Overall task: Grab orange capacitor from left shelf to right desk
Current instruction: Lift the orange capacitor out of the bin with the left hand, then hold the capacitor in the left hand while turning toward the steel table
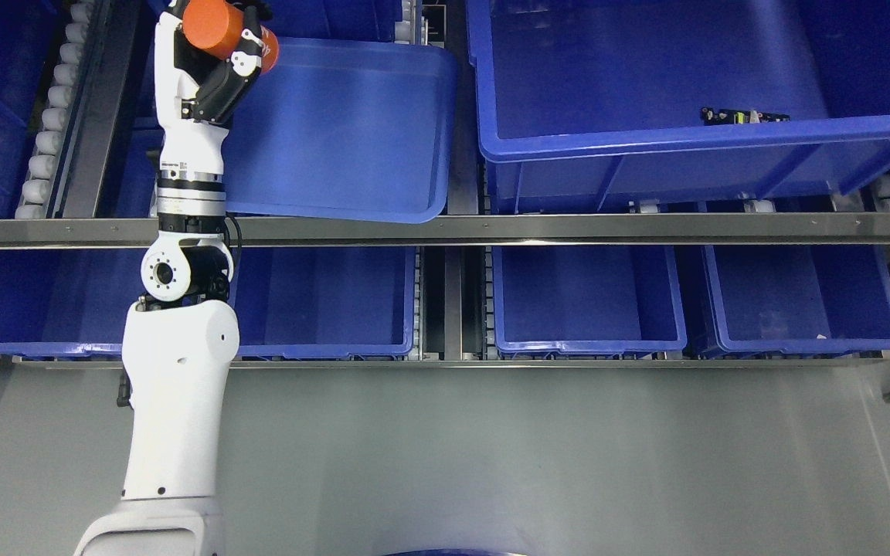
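My left arm rises from the bottom left of the head view up past the steel shelf rail (568,228). Its hand (217,54) is shut on an orange cylindrical capacitor (217,27) at the top left. The capacitor is held above the left corner of a tilted blue bin (352,131) on the upper shelf. Black and white fingers (248,58) wrap across the capacitor's lower right side. Its far end is cut off by the picture's top edge. The right arm does not show.
A large blue bin (684,135) at the upper right holds a small dark part (742,116). Several blue bins (584,340) line the lower shelf. White rollers (51,116) run along the left. Grey floor (530,463) lies in front.
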Robot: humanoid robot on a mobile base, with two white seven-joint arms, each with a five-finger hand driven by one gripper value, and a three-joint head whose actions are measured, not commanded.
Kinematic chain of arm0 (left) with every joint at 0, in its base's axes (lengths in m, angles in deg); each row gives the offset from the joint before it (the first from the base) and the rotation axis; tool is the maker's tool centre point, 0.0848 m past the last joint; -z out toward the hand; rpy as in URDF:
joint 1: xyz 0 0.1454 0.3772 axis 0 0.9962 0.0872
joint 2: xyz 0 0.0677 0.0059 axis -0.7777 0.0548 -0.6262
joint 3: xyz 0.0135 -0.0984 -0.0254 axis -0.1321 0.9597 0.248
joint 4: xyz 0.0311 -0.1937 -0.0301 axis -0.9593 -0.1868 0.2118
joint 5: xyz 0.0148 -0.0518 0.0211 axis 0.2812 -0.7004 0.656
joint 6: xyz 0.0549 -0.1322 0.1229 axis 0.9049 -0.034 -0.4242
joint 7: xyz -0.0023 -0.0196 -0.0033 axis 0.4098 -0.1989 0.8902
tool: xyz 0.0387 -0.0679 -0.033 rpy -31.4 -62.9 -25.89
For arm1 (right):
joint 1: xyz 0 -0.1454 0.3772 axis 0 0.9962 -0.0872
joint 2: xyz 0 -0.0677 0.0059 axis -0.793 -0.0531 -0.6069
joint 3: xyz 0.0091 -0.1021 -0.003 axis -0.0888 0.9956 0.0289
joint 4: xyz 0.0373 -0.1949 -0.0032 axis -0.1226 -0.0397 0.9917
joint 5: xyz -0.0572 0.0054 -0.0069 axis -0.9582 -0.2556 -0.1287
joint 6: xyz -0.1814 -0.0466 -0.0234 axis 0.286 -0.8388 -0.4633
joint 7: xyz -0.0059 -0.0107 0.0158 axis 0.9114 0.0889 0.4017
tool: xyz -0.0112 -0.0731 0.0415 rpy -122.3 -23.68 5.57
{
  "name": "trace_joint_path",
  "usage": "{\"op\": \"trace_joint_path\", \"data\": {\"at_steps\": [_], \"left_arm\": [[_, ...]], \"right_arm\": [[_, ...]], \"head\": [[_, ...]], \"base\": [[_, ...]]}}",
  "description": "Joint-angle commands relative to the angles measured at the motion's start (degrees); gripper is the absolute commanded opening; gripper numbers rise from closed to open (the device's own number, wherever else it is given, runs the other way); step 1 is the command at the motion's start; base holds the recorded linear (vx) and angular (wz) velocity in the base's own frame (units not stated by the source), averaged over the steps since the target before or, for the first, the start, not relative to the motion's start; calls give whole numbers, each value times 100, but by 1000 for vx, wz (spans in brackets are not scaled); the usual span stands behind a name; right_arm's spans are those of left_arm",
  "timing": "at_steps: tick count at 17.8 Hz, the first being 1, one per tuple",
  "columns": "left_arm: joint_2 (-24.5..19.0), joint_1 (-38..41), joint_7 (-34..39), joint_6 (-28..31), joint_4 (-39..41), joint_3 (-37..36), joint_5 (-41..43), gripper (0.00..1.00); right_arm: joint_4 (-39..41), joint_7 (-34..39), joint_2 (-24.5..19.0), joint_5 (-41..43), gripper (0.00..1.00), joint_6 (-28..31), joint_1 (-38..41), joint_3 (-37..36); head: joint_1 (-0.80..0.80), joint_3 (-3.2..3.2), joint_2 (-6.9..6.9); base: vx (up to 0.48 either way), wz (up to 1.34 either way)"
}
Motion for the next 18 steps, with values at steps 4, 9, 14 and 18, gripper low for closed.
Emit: {"op": "trace_joint_path", "data": {"at_steps": [4, 9, 14, 18], "left_arm": [[-100, 693, 32, -62, 1442, -468, -69, 1], [-100, 693, 32, -62, 1592, -450, -69, 1], [-100, 737, 23, -53, 1671, -424, -77, 1], [-100, 807, -100, -44, 1680, -406, -69, 1]], "right_arm": [[100, 3, 100, -35, 100, 4, 123, -62], [100, 3, 100, -35, 100, 4, 132, -62], [100, 3, 100, -35, 100, 4, 132, -62], [100, 3, 100, -44, 100, 4, 132, -62]], "head": [[0, 0, 0], [0, 0, 0], [0, 0, 0], [0, 0, 0]], "base": [[0, 0], [-14, -14], [-94, -121], [-163, -182]]}}
